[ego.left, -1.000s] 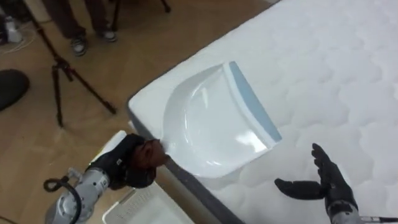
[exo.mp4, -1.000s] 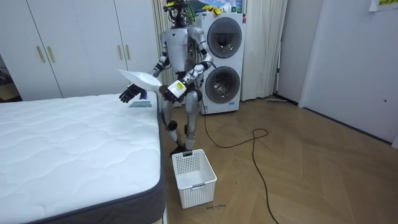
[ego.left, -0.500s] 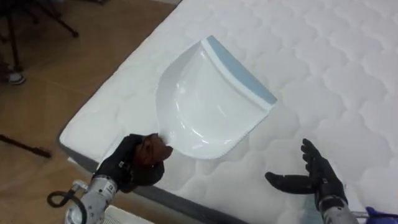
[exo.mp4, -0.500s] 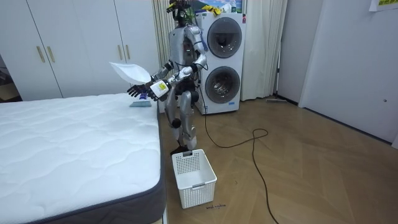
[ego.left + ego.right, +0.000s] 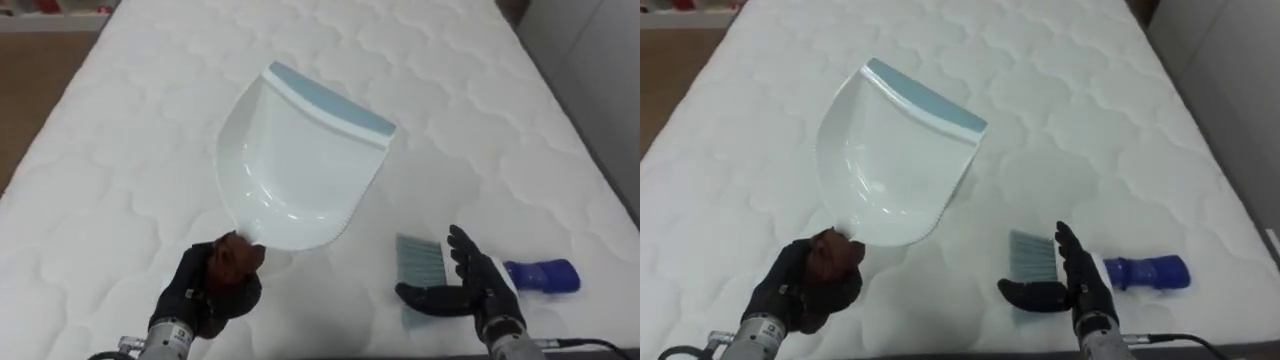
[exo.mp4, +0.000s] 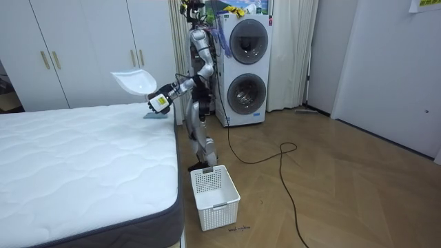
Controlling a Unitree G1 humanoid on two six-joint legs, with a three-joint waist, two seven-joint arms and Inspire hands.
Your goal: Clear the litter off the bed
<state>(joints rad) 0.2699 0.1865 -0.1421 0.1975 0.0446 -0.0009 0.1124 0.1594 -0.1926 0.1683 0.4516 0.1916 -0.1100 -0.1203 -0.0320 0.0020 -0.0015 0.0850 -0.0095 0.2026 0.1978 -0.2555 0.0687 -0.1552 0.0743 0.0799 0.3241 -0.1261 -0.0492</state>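
Note:
A white dustpan [image 5: 300, 160] with a pale blue lip hangs tilted above the white mattress [image 5: 120, 120]. My left hand [image 5: 212, 290] is shut on its brown handle at the lower left. At the lower right my right hand [image 5: 468, 292] is open, thumb spread, just above the mattress. Right beside it lies a small brush [image 5: 538, 276] with a blue handle and pale bristles [image 5: 418, 262]; whether the hand touches it I cannot tell. In the room view I stand at the bed's far corner, holding the dustpan [image 6: 134, 81] over the bed.
A white slatted basket [image 6: 215, 196] stands on the wooden floor beside the bed's near corner. Stacked washing machines [image 6: 247, 62] stand behind me, and white wardrobes [image 6: 83, 48] line the wall. The mattress edge [image 5: 600, 170] runs along my right.
I have turned towards the bed, and both views shifted. The dustpan is still over the mattress near the bed's far corner. The brush has come into view beside my right hand.

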